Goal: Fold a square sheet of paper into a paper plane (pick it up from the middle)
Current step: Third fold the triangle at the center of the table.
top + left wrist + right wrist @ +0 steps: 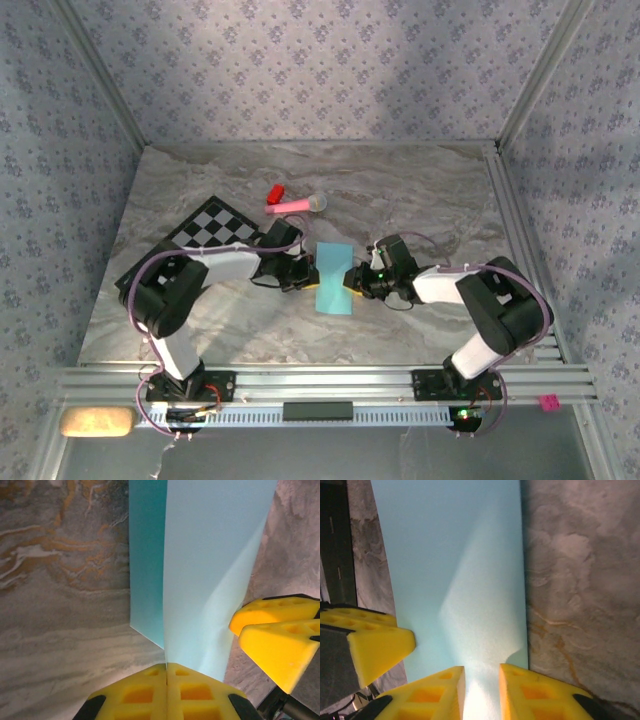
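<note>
**1. Left gripper**. 2 yellow ribbed fingers pressed flat together, clamped on the near edge of the sheet, which rises out of the seam between them.

**2. Right gripper**. 2 yellow fingers standing apart with a clear gap. The sheet's face shows in that gap, and nothing appears pinched.

**3. Thin light-blue square sheet of paper**. Doubled into a long rectangle, with 1 darker teal layer showing beside the paler upper layer. It sits mid-table between the 2 grippers, which face each other across its long sides. A soft diagonal bulge runs through the upper layer near both sets of fingers.

**4. Grey marbled tabletop**. Carries the sheet. A black-and-white checkered mat lies beside the left arm. A pink stick toy with a grey tip and a small red block lie behind the sheet, apart from it.

**5. Hazards, as judged.**
- Only 1 side is held, so any pull from the left could swing or drag the sheet across the smooth top.
- The 2 layers could slip out of register and skew the next fold.
- Pressing on the bulge could set a stray crease.
- If the right fingers close off the edge, they could crumple it.
- The fingertips of the 2 arms sit near each other, so a small overshoot could knock them together.
</note>
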Motion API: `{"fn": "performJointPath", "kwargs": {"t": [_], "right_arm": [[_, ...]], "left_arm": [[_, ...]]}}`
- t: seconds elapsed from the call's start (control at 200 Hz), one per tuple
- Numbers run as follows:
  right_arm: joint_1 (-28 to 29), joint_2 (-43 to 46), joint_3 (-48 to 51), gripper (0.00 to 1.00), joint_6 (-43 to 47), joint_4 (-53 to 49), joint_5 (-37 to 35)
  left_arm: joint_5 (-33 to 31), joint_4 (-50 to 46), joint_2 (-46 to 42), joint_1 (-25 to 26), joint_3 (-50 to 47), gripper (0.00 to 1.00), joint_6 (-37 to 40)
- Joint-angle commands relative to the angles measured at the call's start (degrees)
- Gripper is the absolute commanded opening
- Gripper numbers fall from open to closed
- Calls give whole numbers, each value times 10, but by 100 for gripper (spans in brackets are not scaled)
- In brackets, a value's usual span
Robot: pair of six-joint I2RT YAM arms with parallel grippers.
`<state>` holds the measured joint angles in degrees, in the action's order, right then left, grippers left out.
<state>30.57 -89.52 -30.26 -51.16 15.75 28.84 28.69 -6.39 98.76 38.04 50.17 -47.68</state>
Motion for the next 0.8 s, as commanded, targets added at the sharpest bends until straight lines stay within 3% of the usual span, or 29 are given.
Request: {"fn": "performJointPath", "kwargs": {"t": [0.0,0.075,0.14,0.28,0.45,0.615,0.795], "right_arm": [[11,41,-5,36,35,-61,-37],[22,74,-11,52,58,-85,-61],[36,101,-19,58,84,-110,-87],[85,156,-19,58,146,-120,-172],[227,199,5,59,317,-69,-360],[331,158,-20,62,460,-54,-448],[400,86,-40,61,546,-12,-511]], "left_arm": [[-7,-18,-40,-10,-20,2,-18],[-2,-19,-56,-19,-29,2,-25],[4,-27,-65,-27,-34,2,-27],[15,-38,-76,-39,-36,2,-31],[25,-39,-77,-43,-34,2,-40],[29,-37,-78,-43,-33,2,-48],[30,-39,-79,-43,-31,2,-48]]}}
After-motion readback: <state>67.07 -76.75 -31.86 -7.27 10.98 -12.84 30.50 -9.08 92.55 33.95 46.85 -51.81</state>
